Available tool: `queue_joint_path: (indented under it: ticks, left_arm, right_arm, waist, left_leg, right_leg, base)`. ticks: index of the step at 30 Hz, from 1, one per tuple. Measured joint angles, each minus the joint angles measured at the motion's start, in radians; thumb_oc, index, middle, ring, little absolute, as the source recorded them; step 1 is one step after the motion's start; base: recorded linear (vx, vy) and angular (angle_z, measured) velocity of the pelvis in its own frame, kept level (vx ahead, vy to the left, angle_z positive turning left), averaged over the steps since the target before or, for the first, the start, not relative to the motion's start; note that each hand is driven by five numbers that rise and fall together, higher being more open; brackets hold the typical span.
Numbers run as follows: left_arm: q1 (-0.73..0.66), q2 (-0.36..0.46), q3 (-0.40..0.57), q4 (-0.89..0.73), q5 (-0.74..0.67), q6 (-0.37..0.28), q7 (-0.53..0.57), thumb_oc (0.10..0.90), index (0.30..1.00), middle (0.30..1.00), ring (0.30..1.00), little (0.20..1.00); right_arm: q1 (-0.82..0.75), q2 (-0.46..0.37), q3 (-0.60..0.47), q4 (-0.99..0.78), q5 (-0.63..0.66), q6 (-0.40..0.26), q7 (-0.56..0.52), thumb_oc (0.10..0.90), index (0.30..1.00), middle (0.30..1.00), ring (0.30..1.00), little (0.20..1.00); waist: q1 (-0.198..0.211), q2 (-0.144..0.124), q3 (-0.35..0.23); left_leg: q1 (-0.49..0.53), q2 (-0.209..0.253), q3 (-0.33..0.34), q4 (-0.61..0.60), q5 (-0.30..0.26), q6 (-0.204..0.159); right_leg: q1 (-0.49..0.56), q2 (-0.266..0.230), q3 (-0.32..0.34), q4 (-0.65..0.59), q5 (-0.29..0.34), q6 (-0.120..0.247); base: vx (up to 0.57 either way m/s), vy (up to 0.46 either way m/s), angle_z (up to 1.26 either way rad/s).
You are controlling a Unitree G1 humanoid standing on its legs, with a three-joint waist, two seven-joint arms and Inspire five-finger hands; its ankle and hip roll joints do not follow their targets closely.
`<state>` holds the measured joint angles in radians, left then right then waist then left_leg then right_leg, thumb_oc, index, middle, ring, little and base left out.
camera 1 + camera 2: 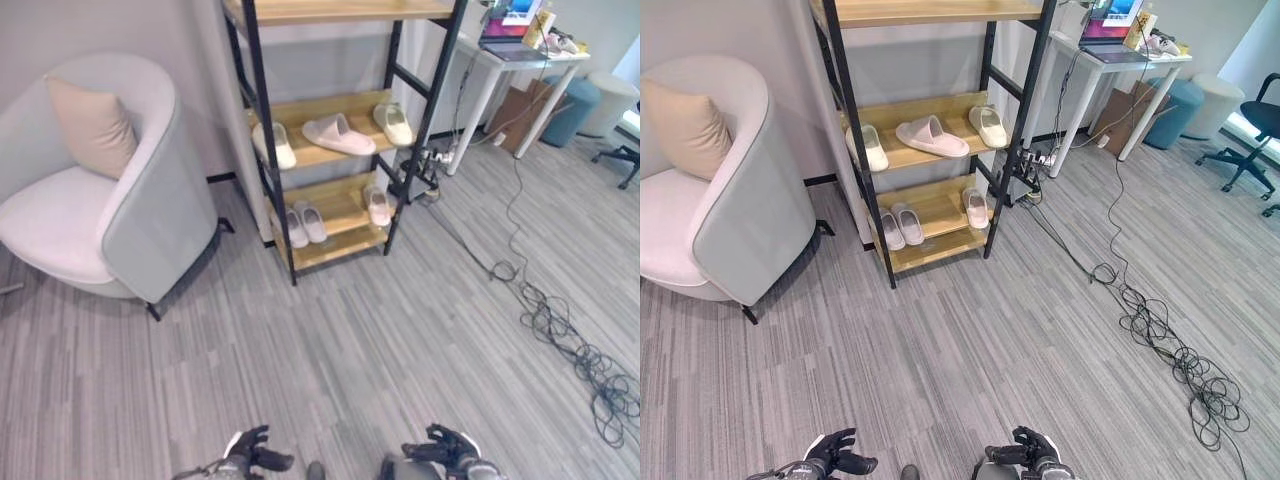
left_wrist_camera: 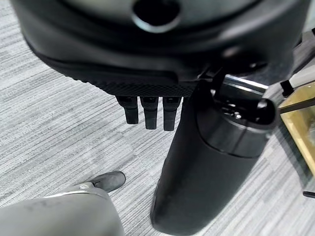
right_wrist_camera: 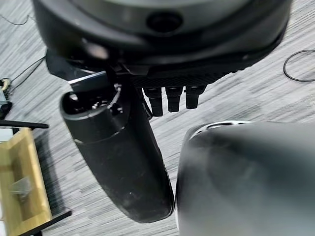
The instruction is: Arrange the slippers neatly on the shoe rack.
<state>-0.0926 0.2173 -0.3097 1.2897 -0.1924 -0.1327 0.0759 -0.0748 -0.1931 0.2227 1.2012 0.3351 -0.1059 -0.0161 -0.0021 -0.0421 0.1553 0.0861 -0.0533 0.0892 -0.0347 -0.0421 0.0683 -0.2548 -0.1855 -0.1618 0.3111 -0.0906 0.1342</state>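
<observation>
The shoe rack (image 1: 262, 150), upper centre of the frame, holds every slipper seen. On its middle shelf, the pink slipper (image 1: 338, 133) lies crooked between two cream ones; the lower shelf carries a pair and a single. Straightening seems to remain. The left hand (image 1: 252, 451) and right hand (image 1: 446, 447), at the bottom edge, hang relaxed and empty.

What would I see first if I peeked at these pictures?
Probably the tall shoe rack against the wall, with pale slippers scattered on its two lower shelves. Left of it sits a round armchair holding a cushion, and a tangle of black cables sprawls over the floor at right.
</observation>
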Motion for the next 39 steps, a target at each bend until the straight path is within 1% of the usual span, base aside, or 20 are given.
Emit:
queue_joint_path:
  ticks: [3, 5, 6, 7, 8, 11, 12, 13, 15, 16, 18, 21, 24, 27, 29, 30, 33, 35, 37, 39]
  left_arm:
    - [0.023, -0.001, 0.005, 0.018, 0.001, 0.001, -0.001, 0.8, 0.9, 0.9, 0.9, 0.9]
    - [0.044, 0.002, 0.005, 0.018, 0.001, 0.001, 0.0, 0.8, 0.9, 0.9, 0.9, 0.9]
    - [0.05, -0.006, 0.006, 0.02, 0.001, 0.001, 0.0, 0.8, 0.9, 0.9, 0.9, 0.9]
    - [0.066, -0.02, 0.006, 0.026, 0.002, 0.001, -0.002, 0.8, 0.9, 0.9, 0.9, 0.9]
    - [0.071, -0.027, 0.006, 0.027, 0.002, 0.0, -0.005, 0.8, 0.9, 0.9, 0.9, 0.9]
    - [0.061, -0.031, 0.024, 0.027, 0.002, -0.004, -0.005, 0.8, 0.9, 0.9, 0.9, 0.9]
    - [0.049, -0.031, 0.029, 0.028, 0.001, -0.004, -0.005, 0.8, 0.9, 0.9, 0.9, 0.9]
    - [0.037, -0.028, 0.033, 0.026, 0.001, -0.004, -0.005, 0.8, 0.9, 0.9, 0.9, 0.9]
    - [0.019, -0.042, 0.036, 0.017, 0.002, -0.006, -0.002, 0.8, 0.9, 0.9, 0.9, 0.9]
    - [0.009, -0.063, 0.033, 0.005, 0.002, -0.005, -0.003, 0.8, 0.9, 0.9, 0.9, 0.9]
    - [-0.008, -0.056, -0.002, -0.011, 0.002, -0.01, -0.02, 0.8, 0.9, 0.9, 0.9, 0.9]
    - [-0.033, -0.048, 0.001, -0.027, -0.002, -0.021, -0.022, 0.8, 0.9, 0.9, 0.9, 0.9]
    - [-0.053, -0.054, 0.01, -0.039, -0.039, -0.027, -0.023, 0.8, 0.9, 0.9, 0.9, 0.9]
    - [-0.035, -0.057, 0.045, -0.039, -0.039, -0.025, -0.023, 0.8, 0.9, 0.9, 0.9, 0.9]
    - [-0.022, -0.057, 0.05, -0.034, -0.039, -0.026, -0.023, 0.8, 0.9, 0.9, 0.9, 0.9]
    - [-0.016, -0.042, 0.049, -0.025, -0.039, -0.027, -0.022, 0.8, 0.9, 0.9, 0.9, 0.9]
    - [-0.017, -0.031, 0.048, -0.023, -0.039, -0.017, -0.022, 0.8, 0.9, 0.9, 0.9, 0.9]
    - [-0.014, -0.025, 0.036, -0.022, -0.038, -0.017, -0.023, 0.8, 0.9, 0.9, 0.9, 0.9]
    - [-0.009, -0.017, 0.017, -0.03, -0.039, -0.021, -0.022, 0.8, 0.9, 0.9, 0.9, 0.9]
    - [-0.005, -0.015, 0.013, -0.031, -0.039, -0.021, -0.023, 0.8, 0.9, 0.9, 0.9, 0.9]
  right_arm:
    - [0.001, -0.003, 0.0, -0.01, 0.0, 0.001, 0.002, 0.8, 0.9, 0.9, 0.9, 0.9]
    - [0.024, -0.002, -0.003, -0.01, 0.001, 0.002, 0.003, 0.8, 0.9, 0.9, 0.9, 0.9]
    - [0.03, -0.008, -0.004, -0.01, 0.001, 0.002, 0.004, 0.8, 0.9, 0.9, 0.9, 0.9]
    - [0.042, -0.027, -0.004, -0.01, 0.0, 0.001, 0.002, 0.8, 0.9, 0.9, 0.9, 0.9]
    - [0.045, -0.032, -0.004, -0.007, 0.0, 0.0, 0.002, 0.8, 0.9, 0.9, 0.9, 0.9]
    - [0.05, -0.039, 0.003, -0.011, 0.001, 0.0, 0.001, 0.8, 0.9, 0.9, 0.9, 0.9]
    - [0.048, -0.042, 0.007, -0.018, 0.001, -0.005, -0.001, 0.8, 0.9, 0.9, 0.9, 0.9]
    - [0.044, -0.045, 0.013, -0.019, 0.003, -0.007, -0.002, 0.8, 0.9, 0.9, 0.9, 0.9]
    - [0.039, -0.058, 0.017, -0.016, 0.005, -0.008, -0.009, 0.8, 0.9, 0.9, 0.9, 0.9]
    - [0.049, -0.067, 0.017, -0.015, 0.01, -0.007, -0.01, 0.8, 0.9, 0.9, 0.9, 0.9]
    - [0.04, -0.056, 0.023, 0.013, 0.022, 0.002, -0.014, 0.8, 0.9, 0.9, 0.9, 0.9]
    - [0.013, -0.052, 0.038, 0.02, 0.022, -0.002, -0.013, 0.8, 0.9, 0.9, 0.9, 0.9]
    - [0.01, -0.051, 0.038, 0.029, 0.022, 0.001, -0.014, 0.8, 0.9, 0.9, 0.9, 0.9]
    - [0.027, -0.048, 0.038, 0.034, 0.022, 0.0, -0.01, 0.8, 0.9, 0.9, 0.9, 0.9]
    - [0.039, -0.05, 0.038, 0.031, 0.022, -0.004, -0.01, 0.8, 0.9, 0.9, 0.9, 0.9]
    - [0.043, -0.033, 0.039, 0.046, 0.02, 0.001, -0.005, 0.8, 0.9, 0.9, 0.9, 0.9]
    - [0.021, -0.018, 0.038, 0.052, 0.017, 0.002, -0.001, 0.8, 0.9, 0.9, 0.9, 0.9]
    - [0.009, -0.009, 0.039, 0.048, 0.017, -0.001, 0.003, 0.8, 0.9, 0.9, 0.9, 0.9]
    - [0.006, -0.002, 0.038, 0.031, 0.017, -0.002, 0.005, 0.8, 0.9, 0.9, 0.9, 0.9]
    - [0.001, -0.001, 0.039, 0.017, 0.017, -0.002, 0.009, 0.8, 0.9, 0.9, 0.9, 0.9]
  waist:
    - [-0.029, 0.002, -0.012]
    - [-0.046, -0.004, -0.019]
    - [-0.053, 0.016, -0.029]
    - [-0.053, 0.054, -0.061]
    - [-0.048, 0.062, -0.074]
    - [-0.04, 0.054, -0.083]
    - [-0.04, 0.036, -0.081]
    - [-0.028, 0.031, -0.079]
    - [-0.028, 0.016, -0.074]
    - [-0.03, 0.012, -0.071]
    - [-0.005, -0.017, -0.05]
    - [0.005, -0.035, -0.005]
    - [0.033, -0.007, 0.029]
    - [0.037, 0.03, 0.032]
    - [0.034, 0.043, 0.022]
    - [0.039, 0.01, -0.003]
    - [0.041, -0.005, -0.005]
    - [0.043, 0.009, -0.004]
    - [0.037, 0.009, -0.006]
    - [0.04, 0.01, -0.009]
  left_leg:
    - [0.052, 0.003, 0.002, -0.022, -0.029, -0.014]
    - [0.105, 0.007, -0.021, -0.024, -0.064, -0.044]
    - [0.132, 0.035, -0.029, -0.025, -0.082, -0.063]
    - [0.143, 0.079, -0.044, -0.02, -0.095, -0.084]
    - [0.136, 0.103, -0.049, 0.013, -0.096, -0.1]
    - [0.062, 0.135, -0.1, 0.238, -0.11, -0.141]
    - [-0.026, 0.14, -0.122, 0.431, -0.108, -0.178]
    - [-0.076, 0.149, -0.127, 0.538, -0.074, -0.226]
    - [-0.145, 0.157, -0.139, 0.639, -0.046, -0.243]
    - [-0.192, 0.176, -0.13, 0.693, 0.027, -0.256]
    - [-0.208, 0.146, -0.103, 0.695, -0.037, -0.227]
    - [-0.283, 0.095, -0.082, 0.466, -0.065, -0.188]
    - [-0.327, 0.071, -0.065, 0.186, 0.053, -0.181]
    - [-0.303, 0.072, -0.064, 0.112, 0.134, -0.156]
    - [-0.282, 0.072, -0.065, 0.122, 0.165, -0.118]
    - [-0.245, 0.027, -0.034, 0.091, 0.142, -0.046]
    - [-0.203, -0.005, -0.015, 0.06, 0.132, 0.007]
    - [-0.154, 0.001, -0.023, 0.045, 0.111, 0.02]
    - [-0.115, -0.012, -0.042, 0.043, 0.078, 0.034]
    - [-0.095, -0.015, -0.048, 0.04, 0.061, 0.033]
  right_leg:
    - [0.003, -0.007, -0.045, -0.223, 0.146, -0.002]
    - [0.042, -0.003, -0.051, -0.266, 0.228, -0.042]
    - [0.061, 0.015, -0.054, -0.255, 0.267, -0.07]
    - [0.086, 0.06, -0.071, -0.268, 0.242, -0.077]
    - [0.108, 0.084, -0.082, -0.288, 0.238, -0.096]
    - [0.188, 0.128, -0.092, -0.355, 0.235, -0.139]
    - [0.222, 0.142, -0.092, -0.398, 0.235, -0.157]
    - [0.228, 0.147, -0.088, -0.398, 0.224, -0.178]
    - [0.241, 0.154, -0.087, -0.396, 0.192, -0.215]
    - [0.255, 0.16, -0.088, -0.398, 0.161, -0.233]
    - [0.284, 0.154, -0.07, -0.397, 0.143, -0.239]
    - [0.309, 0.158, -0.064, -0.406, 0.119, -0.24]
    - [0.338, 0.176, -0.061, -0.406, 0.092, -0.221]
    - [0.402, 0.199, -0.036, -0.401, 0.058, -0.18]
    - [0.43, 0.205, -0.027, -0.405, 0.028, -0.172]
    - [0.446, 0.162, 0.003, -0.395, 0.002, -0.125]
    - [0.403, 0.109, 0.006, -0.258, -0.046, -0.059]
    - [0.305, 0.091, 0.004, 0.001, -0.105, -0.005]
    - [0.234, 0.053, -0.01, 0.188, -0.114, 0.017]
    - [0.184, 0.034, -0.018, 0.223, -0.118, 0.011]
  base:
    - [0.26, -0.151, -0.03]
    - [0.27, -0.169, 0.21]
    - [0.2, -0.212, 0.16]
    - [0.19, -0.221, 0.09]
    - [0.24, -0.28, 0.12]
    - [0.14, -0.197, -0.03]
    - [0.08, -0.146, -0.27]
    - [0.16, -0.193, -0.21]
    - [0.23, -0.175, 0.0]
    - [0.34, -0.125, 0.17]
    - [0.27, -0.077, -0.03]
    - [0.3, -0.015, -0.2]
    - [0.29, 0.034, -0.09]
    - [0.23, 0.066, -0.31]
    - [0.28, 0.109, -0.31]
    - [0.17, 0.098, -0.25]
    - [0.11, 0.071, -0.17]
    - [0.18, 0.088, -0.07]
    - [0.23, 0.026, 0.29]
    - [0.17, -0.055, 0.11]
